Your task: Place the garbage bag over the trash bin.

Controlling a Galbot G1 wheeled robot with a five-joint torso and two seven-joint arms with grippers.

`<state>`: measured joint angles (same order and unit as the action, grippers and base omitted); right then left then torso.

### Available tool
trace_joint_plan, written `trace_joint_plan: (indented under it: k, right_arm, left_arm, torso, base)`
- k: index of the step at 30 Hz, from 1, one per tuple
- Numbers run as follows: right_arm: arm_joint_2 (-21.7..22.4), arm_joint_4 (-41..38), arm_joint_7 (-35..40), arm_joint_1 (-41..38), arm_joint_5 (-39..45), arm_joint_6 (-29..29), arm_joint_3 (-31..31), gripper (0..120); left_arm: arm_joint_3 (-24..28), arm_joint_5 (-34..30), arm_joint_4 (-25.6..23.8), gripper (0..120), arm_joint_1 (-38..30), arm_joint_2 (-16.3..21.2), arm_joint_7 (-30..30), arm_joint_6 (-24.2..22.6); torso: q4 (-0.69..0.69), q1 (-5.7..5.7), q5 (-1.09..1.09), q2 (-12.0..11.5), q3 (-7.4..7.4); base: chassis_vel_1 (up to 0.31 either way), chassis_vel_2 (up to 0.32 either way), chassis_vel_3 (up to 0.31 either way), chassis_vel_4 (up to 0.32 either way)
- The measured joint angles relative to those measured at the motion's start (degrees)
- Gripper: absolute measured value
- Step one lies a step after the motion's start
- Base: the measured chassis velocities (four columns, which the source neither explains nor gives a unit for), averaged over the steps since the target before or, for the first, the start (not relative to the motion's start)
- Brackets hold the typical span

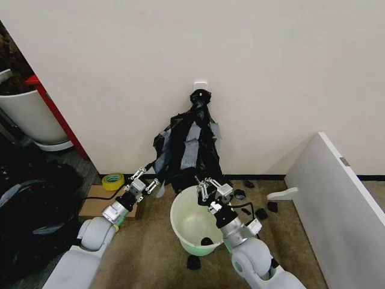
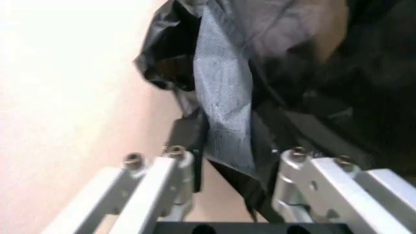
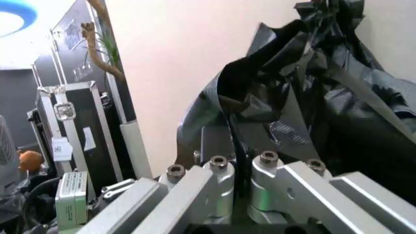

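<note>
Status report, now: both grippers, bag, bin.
Left gripper open at garbage bag edge. Right gripper shut on bag, above trash bin rim. Bag hangs on wall, not over bin.

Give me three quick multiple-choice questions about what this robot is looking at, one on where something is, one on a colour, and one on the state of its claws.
1. Where does the garbage bag hang?
A. Inside the bin
B. Against the wall behind the trash bin
C. On the cardboard box

2. What colour is the roll of tape on the floor near the left arm?
A. Yellow
B. Red
C. Blue

3. How do the two grippers stand?
A. Both open wide
B. Left gripper open, right gripper closed on the bag
C. Both shut on nothing

Answers:
1 B, the head view shows the bag draped down the wall just behind the trash bin.
2 A, the roll is yellow.
3 B, the left gripper is slightly open around bag plastic, while the right gripper pinches a fold of it.
</note>
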<state>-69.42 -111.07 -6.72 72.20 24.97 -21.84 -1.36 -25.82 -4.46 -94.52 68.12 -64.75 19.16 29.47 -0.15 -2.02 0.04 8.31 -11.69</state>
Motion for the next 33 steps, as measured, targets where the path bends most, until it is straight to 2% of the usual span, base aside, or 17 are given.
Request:
trace_joint_plan:
  k: [5, 6, 7, 11, 14, 18, 21, 24, 27, 29, 33]
  right_arm:
    - [1.88, -1.68, 2.72, 2.35, 2.45, 0.02, 0.86, 0]
    - [1.88, -1.68, 2.72, 2.35, 2.45, 0.02, 0.86, 0]
    - [2.59, -2.29, 3.69, 3.45, 3.21, 0.02, 1.35, 0]
    - [5.55, -4.41, 6.3, 8.77, 4.63, -0.22, 3.25, 0]
    - [6.56, -4.96, 5.47, 10.71, 4.07, -1.24, 3.31, 0]
    - [8.58, -4.77, -1.44, 13.88, 0.75, -5.17, 2.46, 0]
    - [9.38, -4.29, -7.28, 15.55, -0.94, -8.14, 1.17, 0]
    - [9.38, -4.85, -9.98, 16.2, -1.29, -9.34, 0.06, 0]
    - [8.86, -7.72, -11.54, 16.2, -0.85, -9.95, -2.19, 0]
    - [8.69, -8.94, -11.55, 16.01, -0.34, -9.93, -3.07, 0]
    - [8.48, -13.35, -10.79, 15.4, 2.72, -8.92, -7.11, 0]
  left_arm:
    - [-1.02, -2.45, -2.91, 4, 3.08, 0.15, -6.08, -1.86]
    - [-1.02, -2.45, -2.91, 4, 3.08, 0.15, -6.08, -1.86]
    - [-1.13, -3.7, -4.39, 0, 4.3, 0.15, -8.8, -2.7]
    - [-1.45, -7.18, -10.67, 0, 9.1, -0.91, -18.62, -5.57]
    - [-1.65, -7.12, -12.53, 0, 10.99, -1.4, -21.36, -6.05]
    - [-1.98, -5.67, -14.85, 0, 14.95, -1.42, -24.65, -6.37]
    - [-2.55, -5.39, -16.36, 0, 17.64, -0.98, -25.28, -4.58]
    - [-2.93, -6.95, -17.81, 0, 18.67, -0.76, -24.68, -2.93]
    - [-3.2, -12.49, -20.95, 0, 19.04, -0.34, -22.45, -0.51]
    - [-3.2, -14.53, -21.9, 0, 18.95, -0.13, -21.74, -0.2]
    - [-2.54, -22.41, -25.54, 0, 17.65, 0.94, -17.87, 0.28]
  torso:
    - [0.01, 0.0, 0.0, 0.0, 0.01]
    - [0.01, 0.0, 0.0, 0.0, 0.01]
    - [0.0, 0.0, 0.0, 0.0, 0.01]
    - [-0.01, 0.0, 0.0, 0.0, 0.01]
    - [-0.01, 0.0, 0.0, 0.0, 0.01]
    - [0.0, 0.01, 0.0, 0.0, 0.01]
    - [0.01, 0.0, 0.0, 0.0, 0.01]
    - [0.0, 0.0, 0.01, 0.0, 0.01]
    - [0.0, 0.0, 0.01, 0.0, 0.0]
    - [0.0, 0.0, 0.0, 0.0, 0.0]
    - [0.0, 0.0, 0.0, 0.01, 0.0]
  base:
    - [0.0, 0.0, 0.0, 0.0]
    - [0.0, 0.0, 0.0, 0.0]
    - [0.0, 0.0, 0.0, 0.0]
    - [0.0, 0.0, 0.0, 0.0]
    - [0.0, 0.0, 0.0, 0.0]
    - [0.0, 0.0, 0.0, 0.0]
    - [0.0, 0.0, 0.0, 0.0]
    - [0.0, 0.0, 0.0, 0.0]
    - [0.0, 0.0, 0.0, 0.0]
    - [0.0, 0.0, 0.0, 0.0]
    - [0.0, 0.0, 0.0, 0.0]
